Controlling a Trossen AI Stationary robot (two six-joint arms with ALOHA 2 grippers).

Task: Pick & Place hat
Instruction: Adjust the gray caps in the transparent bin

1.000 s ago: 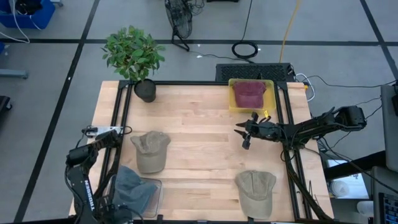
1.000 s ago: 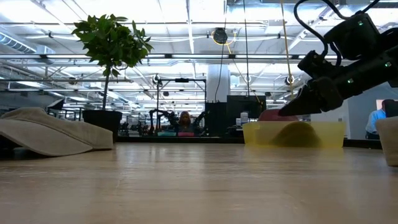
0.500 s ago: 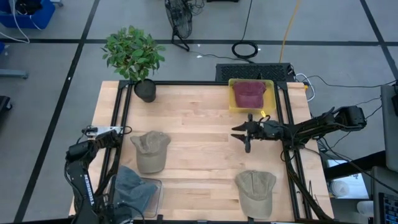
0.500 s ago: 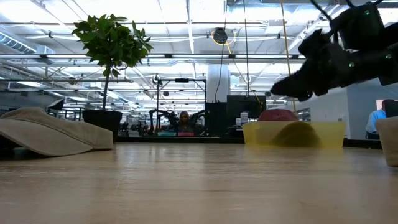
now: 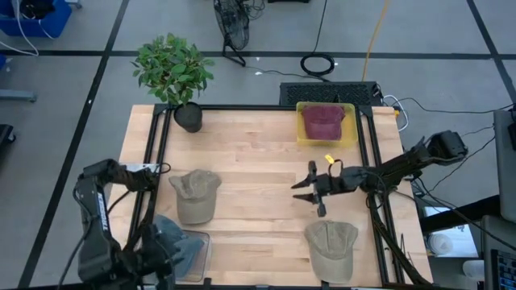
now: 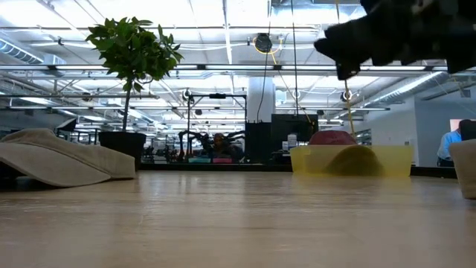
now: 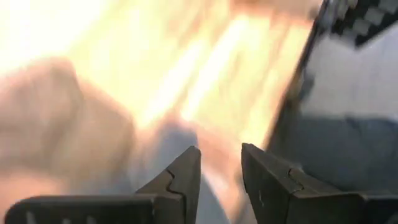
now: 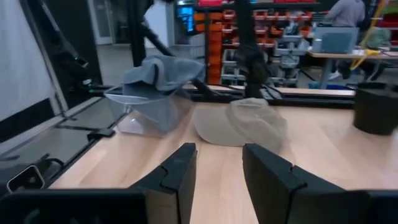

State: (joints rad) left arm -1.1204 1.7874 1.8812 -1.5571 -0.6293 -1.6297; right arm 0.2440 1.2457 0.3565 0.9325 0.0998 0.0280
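Hats lie apart in your high view: one tan hat (image 5: 195, 196) left of the right gripper (image 5: 309, 190), whose fingers stand apart, another tan hat (image 5: 332, 249) below it. Your left wrist view shows the left gripper (image 7: 221, 171) slightly open.

Left tan cap (image 5: 195, 196): lay flat on the bench, left of centre.
Right tan cap (image 5: 331, 248): lay near the front right edge.
Maroon cap (image 5: 323, 122): sat in the yellow bin (image 5: 300, 137).
Grey cap (image 5: 172, 243): rested in the clear bin (image 5: 201, 251), front left.
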